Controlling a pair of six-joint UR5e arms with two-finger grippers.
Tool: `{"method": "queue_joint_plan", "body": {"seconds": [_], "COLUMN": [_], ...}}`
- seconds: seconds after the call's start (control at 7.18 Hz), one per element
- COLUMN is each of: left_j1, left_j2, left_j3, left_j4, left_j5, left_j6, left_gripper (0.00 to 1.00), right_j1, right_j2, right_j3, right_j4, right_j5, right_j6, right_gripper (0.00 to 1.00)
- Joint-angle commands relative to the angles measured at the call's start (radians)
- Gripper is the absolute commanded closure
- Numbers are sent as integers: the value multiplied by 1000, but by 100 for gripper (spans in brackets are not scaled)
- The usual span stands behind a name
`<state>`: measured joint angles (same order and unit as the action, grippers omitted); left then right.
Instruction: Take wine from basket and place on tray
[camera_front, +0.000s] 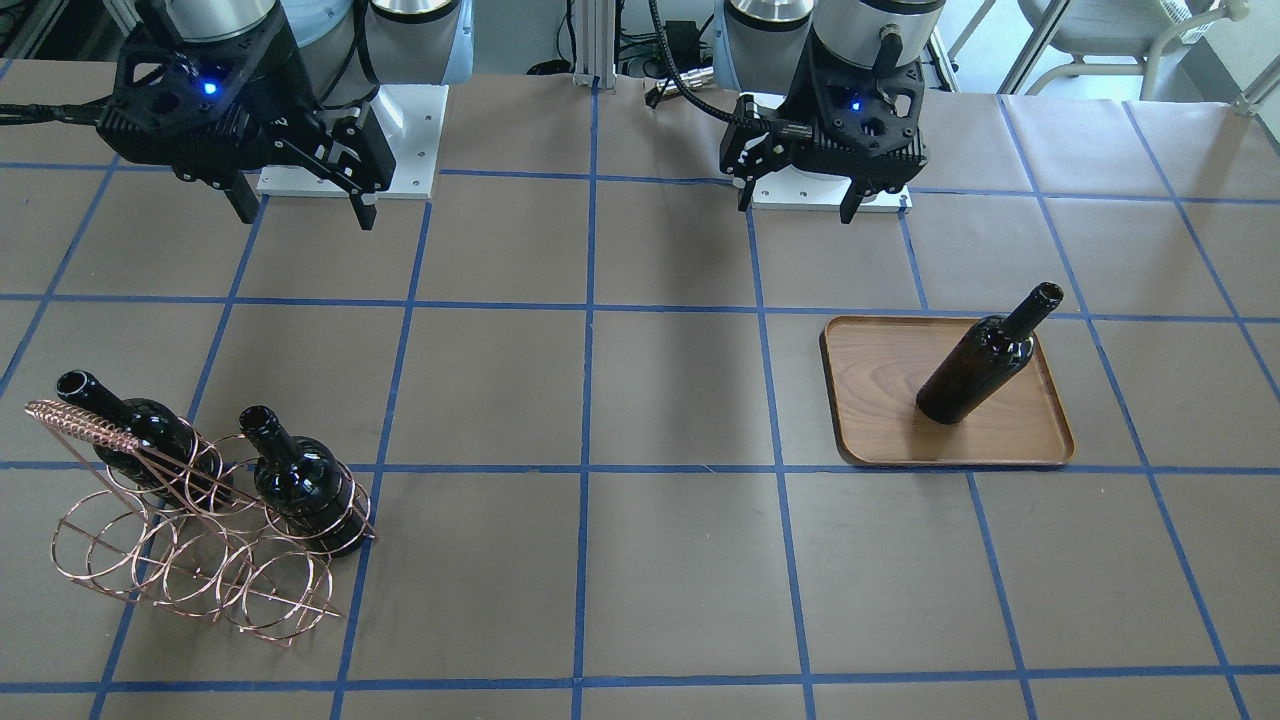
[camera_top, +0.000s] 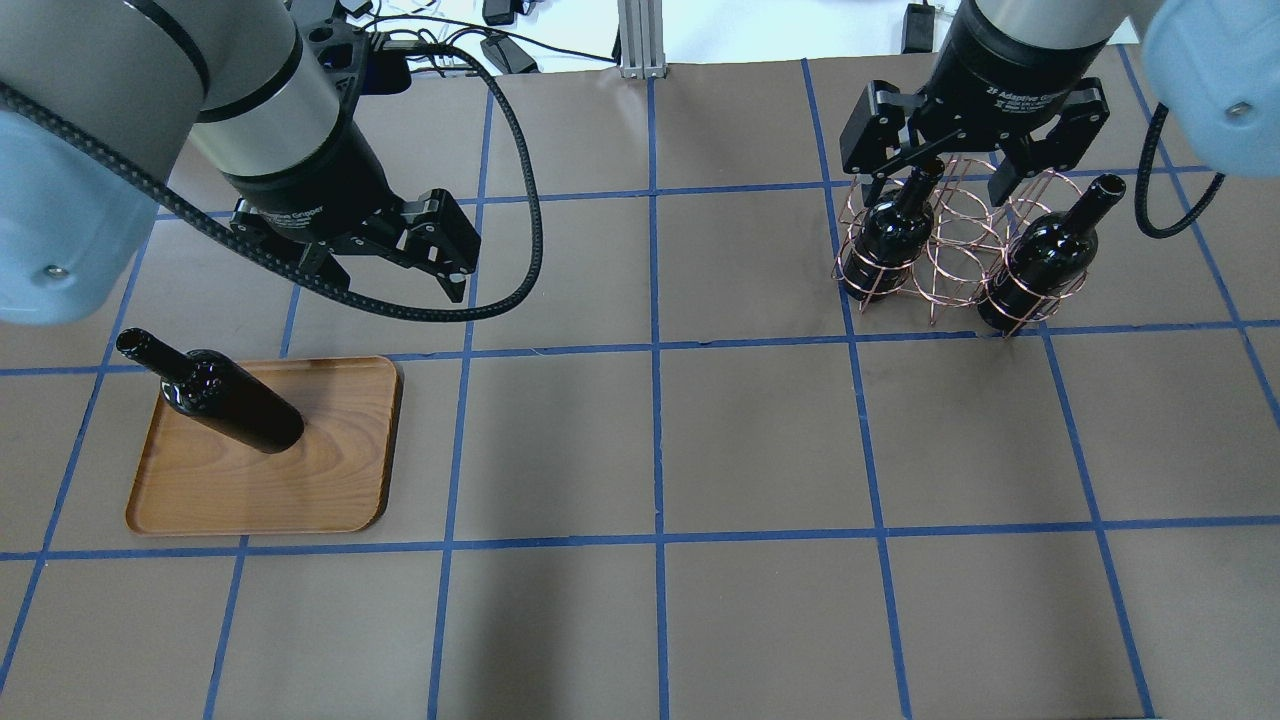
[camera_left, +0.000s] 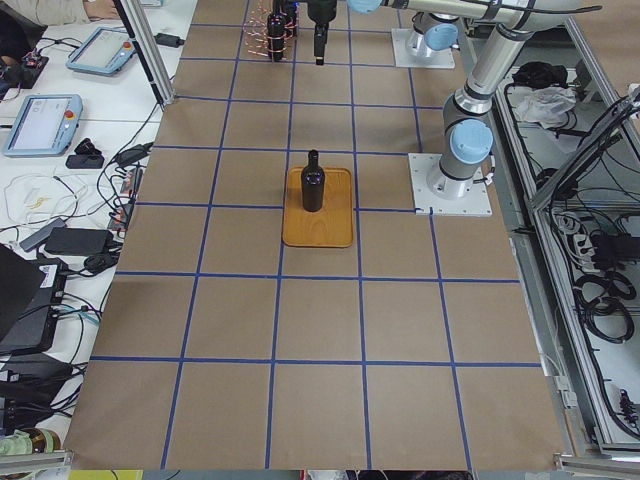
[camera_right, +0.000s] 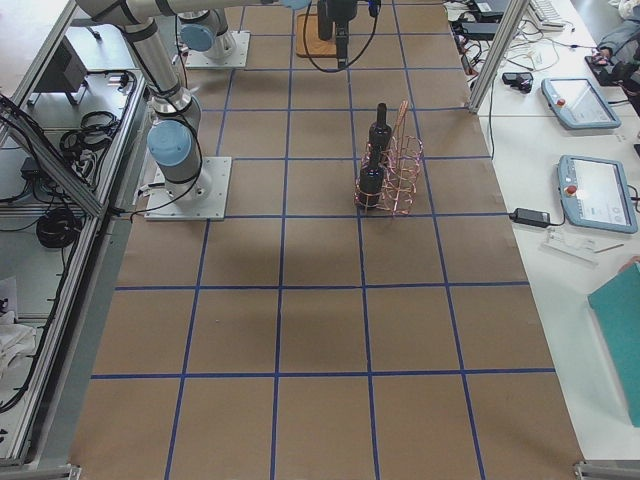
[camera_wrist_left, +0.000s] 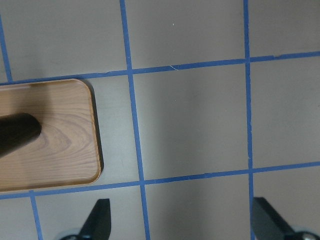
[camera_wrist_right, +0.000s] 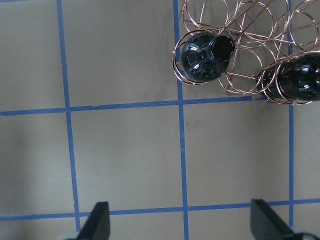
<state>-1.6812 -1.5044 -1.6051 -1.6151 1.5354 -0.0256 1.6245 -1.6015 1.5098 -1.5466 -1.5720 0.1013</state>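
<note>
One wine bottle (camera_front: 975, 365) stands upright on the wooden tray (camera_front: 880, 420); it also shows in the overhead view (camera_top: 225, 400) on the tray (camera_top: 330, 470). Two more wine bottles (camera_top: 890, 235) (camera_top: 1040, 265) stand in the copper wire basket (camera_top: 955, 250). My left gripper (camera_top: 375, 285) is open and empty, above the table beside the tray's far corner. The left wrist view shows the tray's corner (camera_wrist_left: 60, 155) and the bottle's base (camera_wrist_left: 15, 135). My right gripper (camera_top: 940, 175) is open and empty, high above the table, on my side of the basket. The right wrist view shows both basket bottles (camera_wrist_right: 205, 57) (camera_wrist_right: 297, 77).
The table is brown paper with a blue tape grid. The white arm base plates (camera_front: 350, 140) (camera_front: 830, 195) sit at the robot's edge. Side tables with teach pendants (camera_left: 40, 120) (camera_right: 598, 190) and cables lie beyond the table's far edge.
</note>
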Motion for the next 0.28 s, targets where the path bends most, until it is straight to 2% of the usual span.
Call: {"method": "queue_joint_plan", "body": {"seconds": [0.0,0.14], "left_j1": [0,0], "left_j2": [4,4], "left_j3": [-15,-15], "left_j4": [0,0], "left_j5": [2,2], "left_j6": [0,0], "left_gripper": [0,0], "right_j1": [0,0], "right_j2": [0,0], "right_j3": [1,1], "right_j4": [0,0], "right_j5": [0,0], "right_j6": [0,0], "right_gripper": [0,0]}}
